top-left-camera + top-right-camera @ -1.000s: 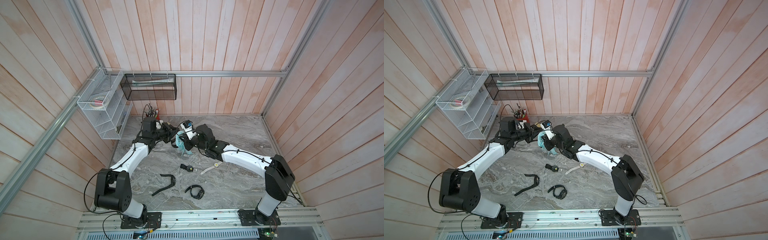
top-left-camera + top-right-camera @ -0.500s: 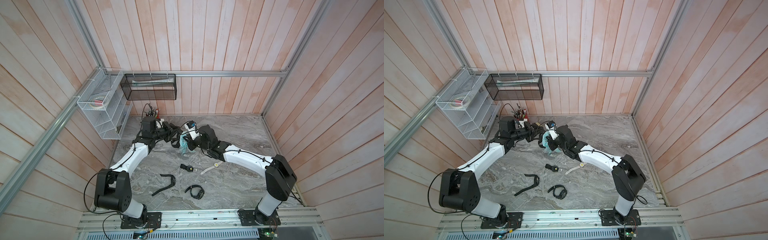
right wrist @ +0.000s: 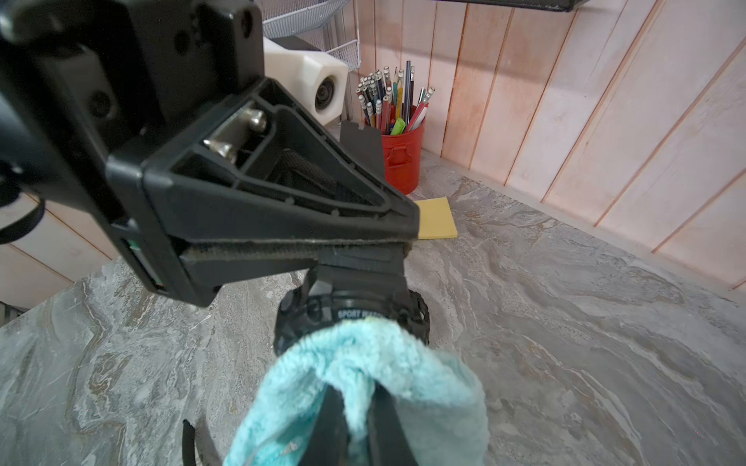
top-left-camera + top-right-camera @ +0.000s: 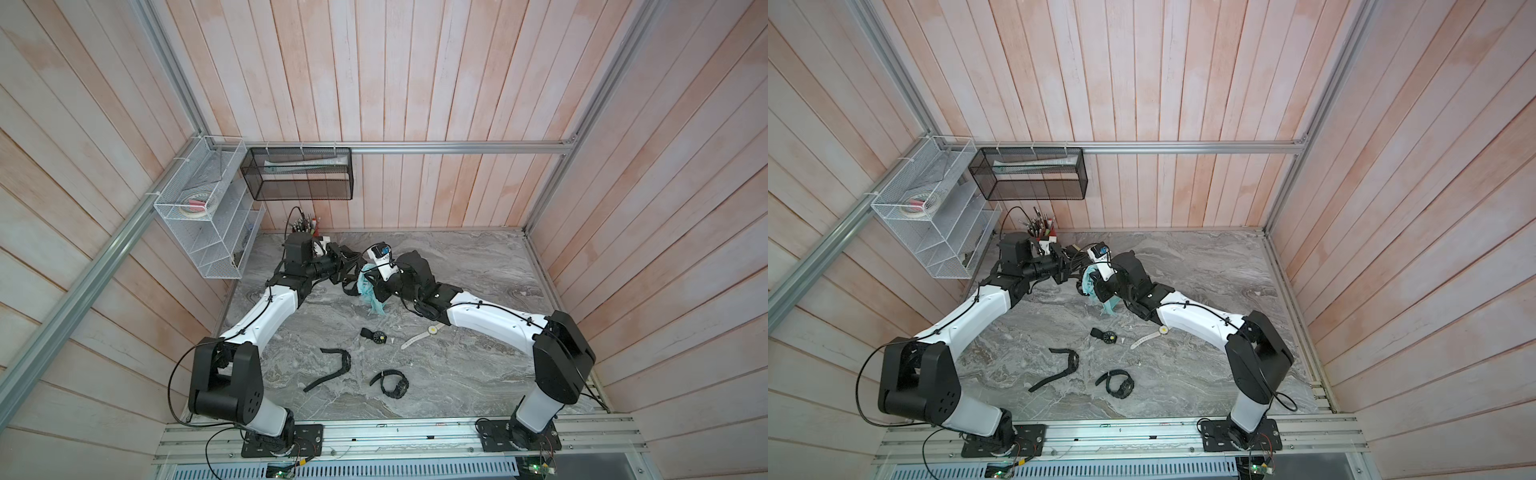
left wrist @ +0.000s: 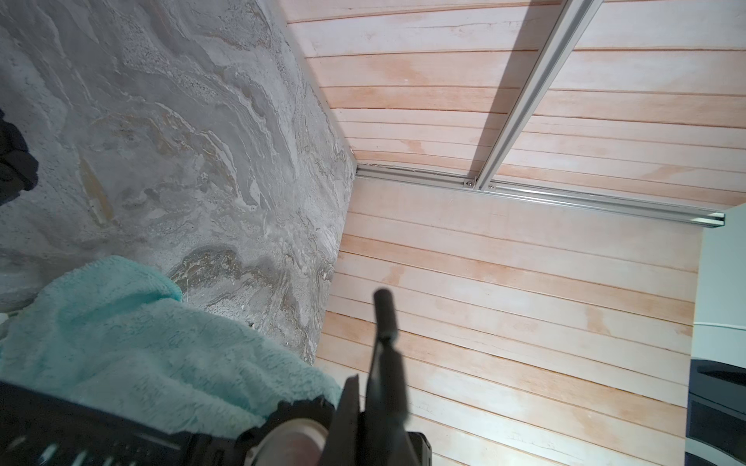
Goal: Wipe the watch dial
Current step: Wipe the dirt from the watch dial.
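Slight shift of cloth (image 3: 363,359) | right claw (image 3: 357,397) pinching it against watch (image 3: 347,312) | left claw (image 3: 399,244) level, clamped on watch

Only one piece of lettering can be read. In the right wrist view, the black watch (image 3: 351,312) carries small white capitals on its bezel: "SPORT". A second word follows, but its letters are blurred and run under the turquoise cloth (image 3: 363,375). The pencils (image 3: 387,101) in the red cup (image 3: 403,161) bear markings too small to make out. In a top view, the round-faced watch (image 4: 377,336) and the white-strapped watch (image 4: 431,330), both in the lower middle of the frame, show dials too small to read.
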Controlling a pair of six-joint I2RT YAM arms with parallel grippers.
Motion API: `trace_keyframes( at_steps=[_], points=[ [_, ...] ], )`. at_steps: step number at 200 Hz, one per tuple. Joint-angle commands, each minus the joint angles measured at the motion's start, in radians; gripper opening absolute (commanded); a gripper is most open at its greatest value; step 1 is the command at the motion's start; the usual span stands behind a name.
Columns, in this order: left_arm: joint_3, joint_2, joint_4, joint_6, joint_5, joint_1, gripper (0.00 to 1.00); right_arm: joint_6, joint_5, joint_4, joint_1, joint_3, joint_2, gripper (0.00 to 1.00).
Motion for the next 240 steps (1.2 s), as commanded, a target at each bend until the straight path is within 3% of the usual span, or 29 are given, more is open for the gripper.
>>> trace_keyframes(
  at_steps=[1, 62, 125, 188, 240],
  points=[
    [-0.016, -0.007, 0.020, 0.002, 0.054, -0.031, 0.03, 0.035, 0.054, 0.065, -0.001, 0.042, 0.002, 0.00],
    [-0.025, -0.013, 0.034, -0.008, 0.057, -0.033, 0.02, 0.085, 0.140, -0.037, -0.039, 0.084, 0.039, 0.00],
    [0.057, 0.029, 0.047, -0.016, 0.058, -0.027, 0.02, -0.006, -0.063, -0.096, -0.008, 0.074, 0.070, 0.00],
    [0.003, 0.027, 0.056, -0.021, 0.049, -0.038, 0.02, -0.023, -0.189, 0.069, 0.012, 0.023, -0.010, 0.00],
    [-0.065, 0.000, 0.056, -0.022, 0.051, -0.051, 0.02, 0.024, 0.022, 0.099, -0.002, 0.045, -0.007, 0.00]
  ],
)
